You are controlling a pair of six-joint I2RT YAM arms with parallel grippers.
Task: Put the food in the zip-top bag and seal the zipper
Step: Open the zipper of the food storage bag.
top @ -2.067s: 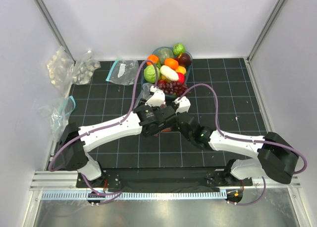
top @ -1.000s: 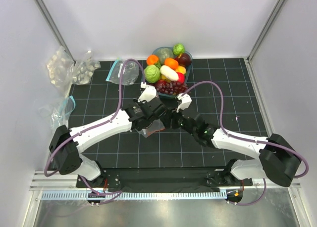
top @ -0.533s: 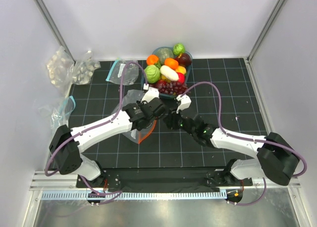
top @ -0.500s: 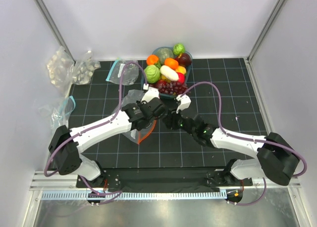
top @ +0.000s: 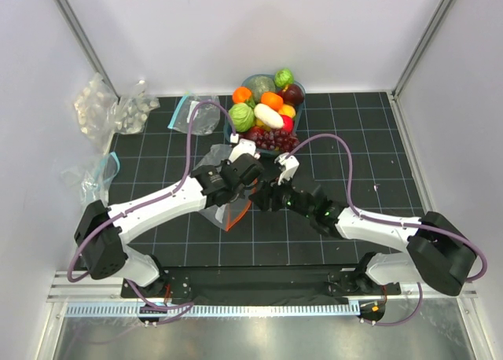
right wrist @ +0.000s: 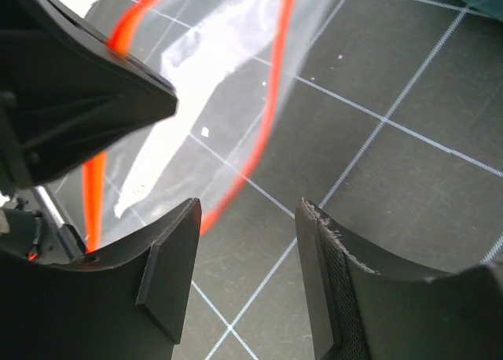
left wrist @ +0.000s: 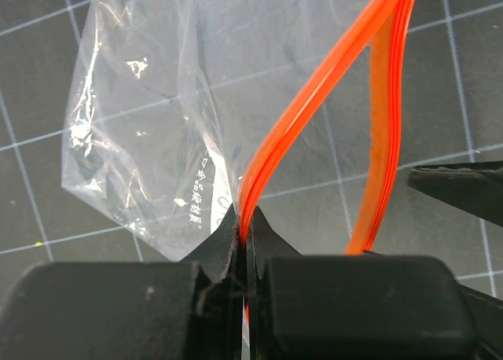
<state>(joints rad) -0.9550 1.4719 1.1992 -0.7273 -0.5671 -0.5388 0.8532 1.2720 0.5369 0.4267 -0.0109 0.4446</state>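
A black gridded mat (top: pixel 377 140) is laid inside a white-walled enclosure (top: pixel 236 30). At its far middle a blue dish (top: pixel 244 81) is heaped with small glossy toy fruits and vegetables (top: pixel 267 112), among them a green cabbage (top: pixel 241 117), a white oblong vegetable (top: pixel 268 115) and purple grapes (top: pixel 273 140).

The clear, crinkly zip-top bag (left wrist: pixel 157 124) is held up near the centre of the mat, just on the near side of the dish. One lip of its thin orange-red zipper strip (left wrist: pixel 314 116) is pinched between the pressed-together jaws of the left gripper (left wrist: pixel 244 218). The other lip is seen bowed away from it, so the mouth is judged to be partly open. The right gripper (right wrist: pixel 250 211) is spread and nothing is held in it. It is placed just beside the free lip, and no contact can be made out.

No food is seen inside the bag, and all of it appears to lie in the dish. The task is therefore judged to be at its start: the mouth is yet to be widened, the food loaded and the zipper pressed shut.

Room is tight at the centre, where both wrists are crowded close together. The dish lies just beyond them. Bare mat is available to the right and on the near side. The left edge is taken up by a clear bag with a teal strip (top: pixel 195 112) and crumpled clear bags (top: pixel 110 104).
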